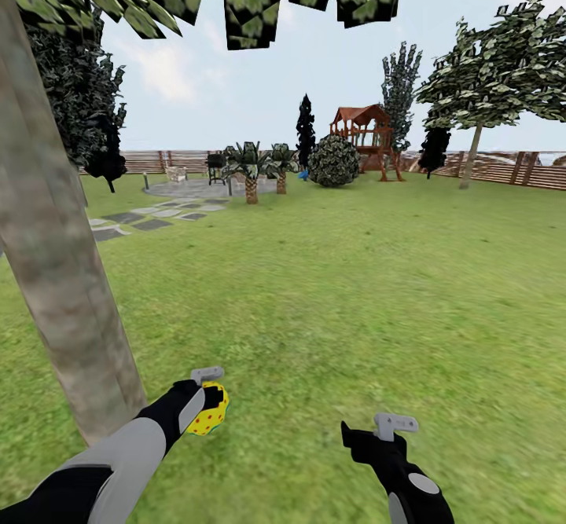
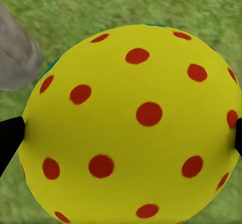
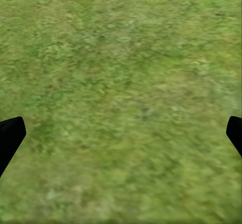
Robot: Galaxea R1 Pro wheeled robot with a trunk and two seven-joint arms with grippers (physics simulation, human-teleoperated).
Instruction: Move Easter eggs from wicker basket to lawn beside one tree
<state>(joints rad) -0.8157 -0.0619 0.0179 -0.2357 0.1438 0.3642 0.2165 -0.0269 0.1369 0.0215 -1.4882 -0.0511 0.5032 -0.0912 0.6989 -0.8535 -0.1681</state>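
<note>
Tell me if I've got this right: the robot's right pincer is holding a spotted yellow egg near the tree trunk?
Not quite: the left pincer holds the egg, as the head view shows. The right pincer is open over bare lawn. The rest is right: the yellow egg is near the tree trunk.

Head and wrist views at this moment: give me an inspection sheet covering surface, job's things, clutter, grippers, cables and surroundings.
Surface: lawn, mottled green grass, flat.
Job's things: one Easter egg, yellow with red dots, held above the grass just beside the tree trunk.
Clutter: nothing seen on the grass near the arms.
Grippers: left gripper has its jaws shut on the egg; right gripper holds nothing, with its jaws spread over bare grass.
Cables: nothing seen.
Surroundings: stone paving slabs, two short palms, a round shrub, a wooden playset and a slatted fence at the far edge.
</note>
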